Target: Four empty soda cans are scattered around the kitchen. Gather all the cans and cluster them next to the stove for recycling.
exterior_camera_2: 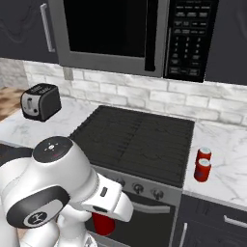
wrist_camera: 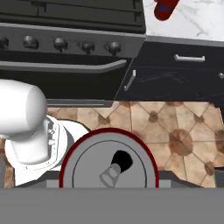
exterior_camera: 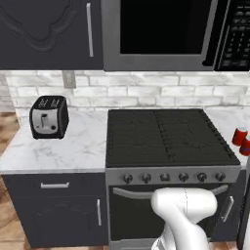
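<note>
The jaws, hanging low in front of the stove (exterior_camera_2: 140,140), are closed around a red soda can (wrist_camera: 108,168), whose silver top with its pull tab and dark opening sits close under the hand camera. From the right base camera, the red body of the held can shows beneath the white hand, level with the oven door. Below it lies a brown tiled floor (wrist_camera: 175,127).

The black range stands between two stretches of white marble desk (exterior_camera: 63,146), its dark grated cooktop above a silver strip of six knobs (exterior_camera: 173,177) and a bar handle (wrist_camera: 65,66) across the oven door.

Two more red cans (exterior_camera_2: 202,164) stand upright on the desk just to the right of the cooktop, close together, one behind the other; whether they touch cannot be told. A black-and-silver toaster (exterior_camera: 48,117) sits on the desk to the stove's left, well apart from it. A microwave (exterior_camera_2: 130,34) with a keypad hangs above the cooktop, over a white brick backsplash.
</note>
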### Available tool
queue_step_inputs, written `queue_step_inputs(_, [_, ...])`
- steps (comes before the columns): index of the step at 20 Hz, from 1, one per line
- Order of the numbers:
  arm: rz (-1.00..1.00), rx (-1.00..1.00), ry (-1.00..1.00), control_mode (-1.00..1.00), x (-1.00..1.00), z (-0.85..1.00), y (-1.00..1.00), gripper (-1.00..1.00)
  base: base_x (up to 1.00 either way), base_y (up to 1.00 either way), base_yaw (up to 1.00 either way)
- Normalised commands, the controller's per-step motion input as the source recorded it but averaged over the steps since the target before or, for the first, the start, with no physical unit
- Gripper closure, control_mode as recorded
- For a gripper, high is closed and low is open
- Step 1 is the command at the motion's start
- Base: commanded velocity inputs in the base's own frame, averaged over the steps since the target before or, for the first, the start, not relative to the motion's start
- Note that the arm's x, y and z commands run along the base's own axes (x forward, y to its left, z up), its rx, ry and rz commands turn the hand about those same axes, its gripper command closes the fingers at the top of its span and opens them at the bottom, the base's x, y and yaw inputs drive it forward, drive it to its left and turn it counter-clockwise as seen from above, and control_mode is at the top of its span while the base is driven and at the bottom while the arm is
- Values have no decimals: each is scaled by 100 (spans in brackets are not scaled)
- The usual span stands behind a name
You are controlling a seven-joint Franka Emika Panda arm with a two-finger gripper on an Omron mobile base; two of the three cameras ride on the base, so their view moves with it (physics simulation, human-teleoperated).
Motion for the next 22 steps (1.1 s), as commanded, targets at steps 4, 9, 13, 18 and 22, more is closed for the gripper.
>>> queue_step_inputs(4, [0, 0, 0, 100, 0, 0, 0, 100, 18, -59, 0])
queue_step_inputs(9, [0, 0, 0, 100, 0, 0, 0, 100, 27, -51, 0])
queue_step_inputs(13, [0, 0, 0, 100, 0, 0, 0, 100, 43, -42, 0])
queue_step_inputs(18, [0, 0, 0, 100, 0, 0, 0, 100, 46, -47, -2])
queue_step_inputs(22, [0, 0, 0, 100, 0, 0, 0, 100, 22, -78, -4])
